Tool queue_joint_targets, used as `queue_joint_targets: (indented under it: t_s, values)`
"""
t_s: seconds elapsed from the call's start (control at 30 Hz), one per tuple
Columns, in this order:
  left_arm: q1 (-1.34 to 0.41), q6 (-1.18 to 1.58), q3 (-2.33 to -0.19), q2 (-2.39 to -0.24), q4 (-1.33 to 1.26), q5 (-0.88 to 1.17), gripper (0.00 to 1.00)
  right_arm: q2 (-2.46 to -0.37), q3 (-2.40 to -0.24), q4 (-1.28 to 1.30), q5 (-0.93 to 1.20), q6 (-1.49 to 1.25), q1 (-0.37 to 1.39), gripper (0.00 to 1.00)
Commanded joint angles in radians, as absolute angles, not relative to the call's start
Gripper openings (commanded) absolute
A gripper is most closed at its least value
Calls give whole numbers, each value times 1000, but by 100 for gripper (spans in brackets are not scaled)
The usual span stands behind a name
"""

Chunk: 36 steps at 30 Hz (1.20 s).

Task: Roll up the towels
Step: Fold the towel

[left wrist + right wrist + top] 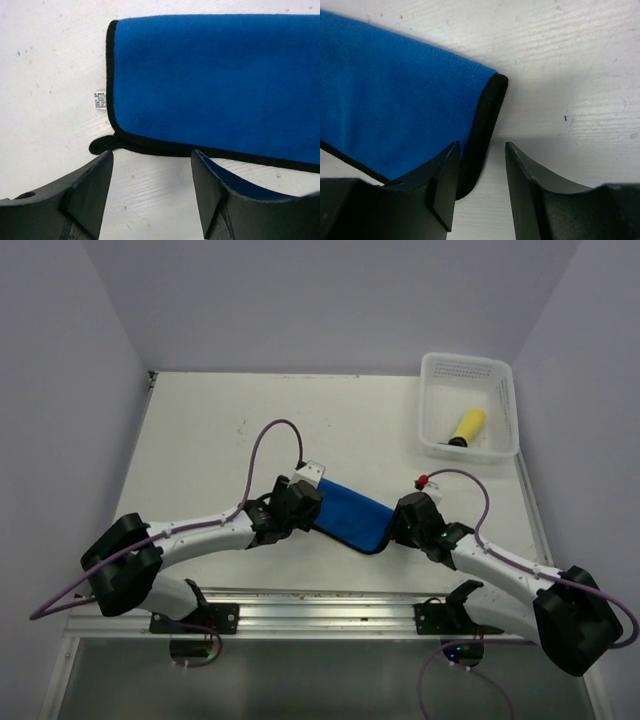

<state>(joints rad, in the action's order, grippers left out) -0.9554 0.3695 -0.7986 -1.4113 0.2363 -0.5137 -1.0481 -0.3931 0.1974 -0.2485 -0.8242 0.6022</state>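
Running off both wrist views, the blue towel (350,513).

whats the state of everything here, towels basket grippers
blue towel: flat folded strip on the table, not rolled
yellow towel: rolled, lying in the basket
basket: upright, holds only the yellow towel
left gripper: open, at the blue towel's left end
right gripper: open, at the blue towel's right end
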Motion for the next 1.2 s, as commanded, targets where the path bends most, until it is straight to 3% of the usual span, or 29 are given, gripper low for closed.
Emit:
queue_joint_targets:
  t_s: [0.0,0.17,0.27,0.4,0.5,0.9,1.17]
  values:
    - [-908,405,-761,-1419,129,-540,68,-1087,-413,230,-219,-891,606,45]
    - [-815,417,-713,-1393,17,-431,68,-1149,-439,242,-224,-899,606,44]
    - [-752,416,-698,-1362,-49,-382,68,-1167,-462,274,-244,-897,606,38]
    - [-697,417,-689,-1332,-94,-344,68,-1181,-500,334,-264,-884,606,12]
    - [-661,419,-683,-1344,-127,-315,69,-1192,-520,367,-258,-876,606,0]
    - [-551,477,-632,-1502,-198,-285,67,-1077,-658,568,-292,-778,603,0]
    - [-548,486,-698,-1643,-230,-249,65,-1262,-899,534,-157,-686,606,0]
